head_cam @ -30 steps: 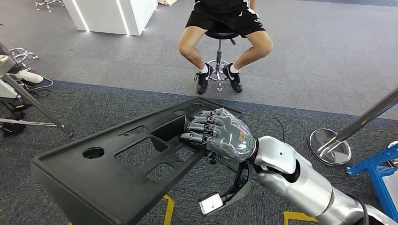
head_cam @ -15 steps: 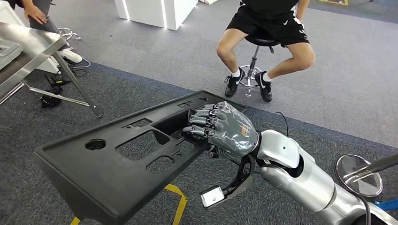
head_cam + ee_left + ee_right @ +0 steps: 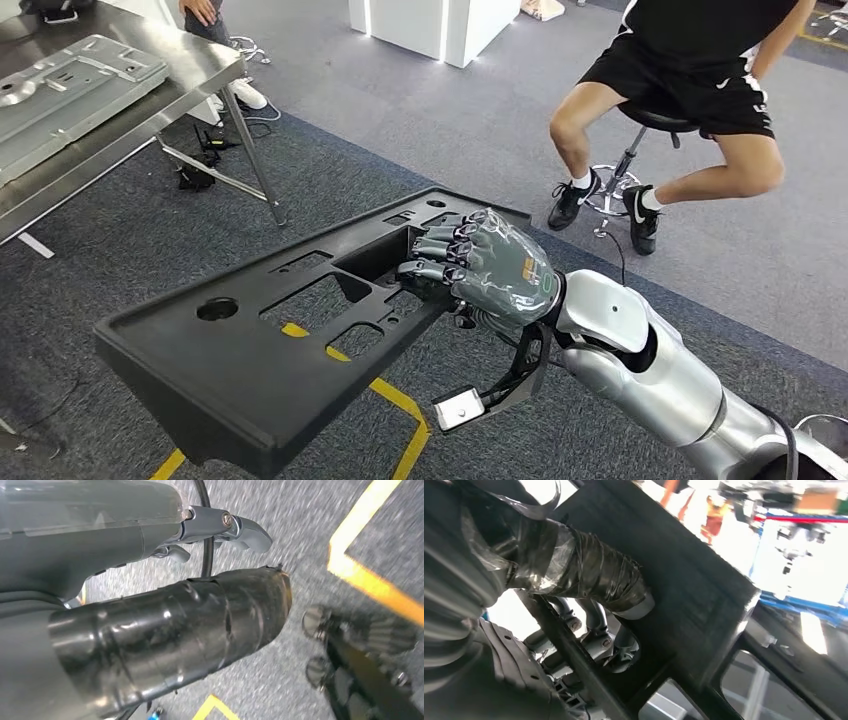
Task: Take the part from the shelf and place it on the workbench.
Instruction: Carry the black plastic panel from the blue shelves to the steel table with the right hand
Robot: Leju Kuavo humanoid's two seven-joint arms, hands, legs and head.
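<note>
My right hand (image 3: 490, 275) grips the long black plastic panel (image 3: 280, 340) through a cutout — off the shelf, the metal bench (image 3: 190, 75) ahead, unreached; I cannot tell my left hand's (image 3: 100, 570) state.

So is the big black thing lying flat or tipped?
Tipped. The black part slants in the air over the carpet, held by the right hand through an opening.

A steel bench (image 3: 190, 75) stood at ten o'clock with a grey stamped metal panel (image 3: 70, 80) lying flat on it, above grey carpeted floor (image 3: 120, 250) marked with yellow tape (image 3: 400, 400).
</note>
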